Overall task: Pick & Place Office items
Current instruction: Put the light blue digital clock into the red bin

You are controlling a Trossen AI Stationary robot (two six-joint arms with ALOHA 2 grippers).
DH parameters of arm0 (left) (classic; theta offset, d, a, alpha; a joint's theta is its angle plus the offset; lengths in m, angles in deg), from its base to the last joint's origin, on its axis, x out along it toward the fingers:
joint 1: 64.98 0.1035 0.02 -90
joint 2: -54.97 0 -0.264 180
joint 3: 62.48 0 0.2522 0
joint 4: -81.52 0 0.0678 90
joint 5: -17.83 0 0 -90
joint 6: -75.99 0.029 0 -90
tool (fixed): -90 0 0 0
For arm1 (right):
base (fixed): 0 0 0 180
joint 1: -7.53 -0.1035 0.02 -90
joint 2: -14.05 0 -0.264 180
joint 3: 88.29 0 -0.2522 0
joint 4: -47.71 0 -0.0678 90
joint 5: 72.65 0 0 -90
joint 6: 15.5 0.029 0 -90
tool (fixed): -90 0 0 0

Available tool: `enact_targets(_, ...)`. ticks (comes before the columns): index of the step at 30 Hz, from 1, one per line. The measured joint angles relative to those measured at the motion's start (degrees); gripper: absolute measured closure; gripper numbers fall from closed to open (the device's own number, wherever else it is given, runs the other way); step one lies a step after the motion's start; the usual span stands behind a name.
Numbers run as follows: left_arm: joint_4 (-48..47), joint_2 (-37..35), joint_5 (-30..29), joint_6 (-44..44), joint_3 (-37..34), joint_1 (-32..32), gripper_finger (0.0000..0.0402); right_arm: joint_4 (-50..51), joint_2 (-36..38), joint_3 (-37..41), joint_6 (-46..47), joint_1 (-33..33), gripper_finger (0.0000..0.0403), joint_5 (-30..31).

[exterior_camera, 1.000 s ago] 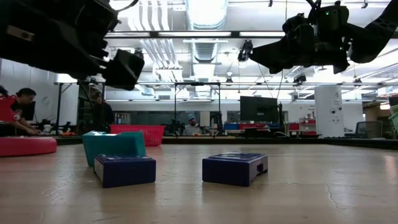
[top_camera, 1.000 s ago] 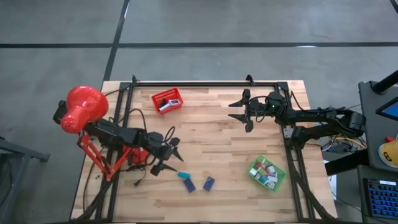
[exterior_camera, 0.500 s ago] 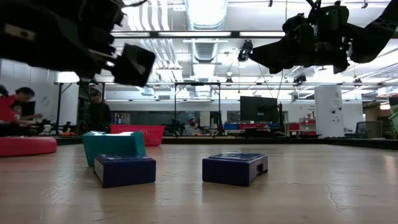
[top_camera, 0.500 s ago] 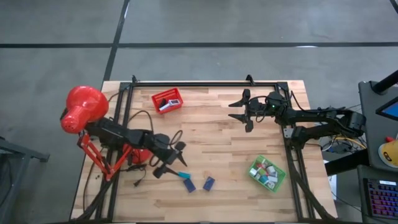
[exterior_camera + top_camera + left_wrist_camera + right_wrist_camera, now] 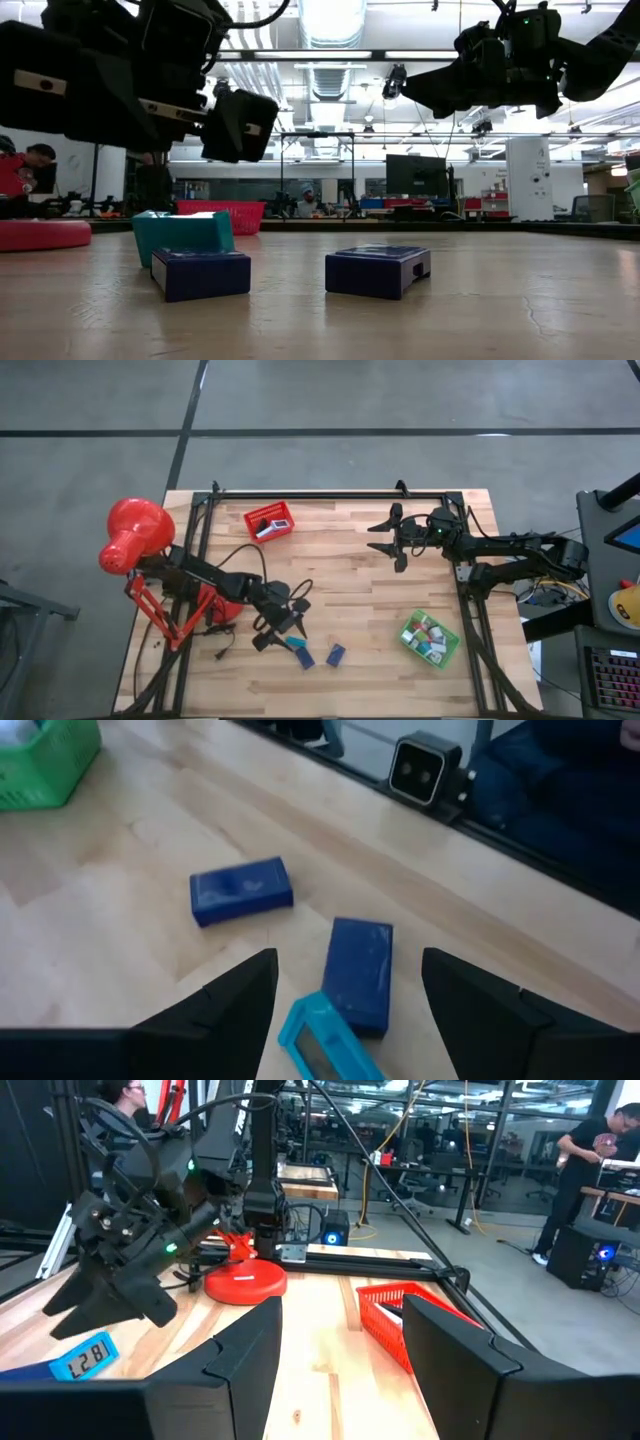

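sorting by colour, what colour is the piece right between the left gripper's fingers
Teal, or light blue: the teal piece lies beside a navy block. Best seen in the left wrist view.

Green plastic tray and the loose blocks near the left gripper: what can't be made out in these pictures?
- Green plastic tray: high view shows its small pieces too tiny to count; left wrist view cuts it at the edge.
- Teal block: low view, lower part hidden by the navy block in front.
- Red plastic tray: contents too small to identify.
- Left gripper: open above the blocks, empty.
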State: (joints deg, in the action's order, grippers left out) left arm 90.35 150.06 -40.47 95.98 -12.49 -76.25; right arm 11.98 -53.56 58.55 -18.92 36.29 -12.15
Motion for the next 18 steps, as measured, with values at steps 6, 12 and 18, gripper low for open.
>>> enact_targets(6,-0.12,1.89,-4.45,-2.07,0.18,-0.15,0.0147,0.01,0.01,0.02,0.0,-0.01,0.0199,0.01)
enact_targets(12,-0.26,4.46,-7.3,-3.04,0.14,-0.15,0.0147,0.01,0.01,0.02,0.0,0.01,0.0199,0.0)
enact_targets(18,-1.49,4.51,-7.34,-3.52,0.14,-0.22,0.0147,-0.01,0.01,0.02,0.0,0.01,0.0199,0.0)
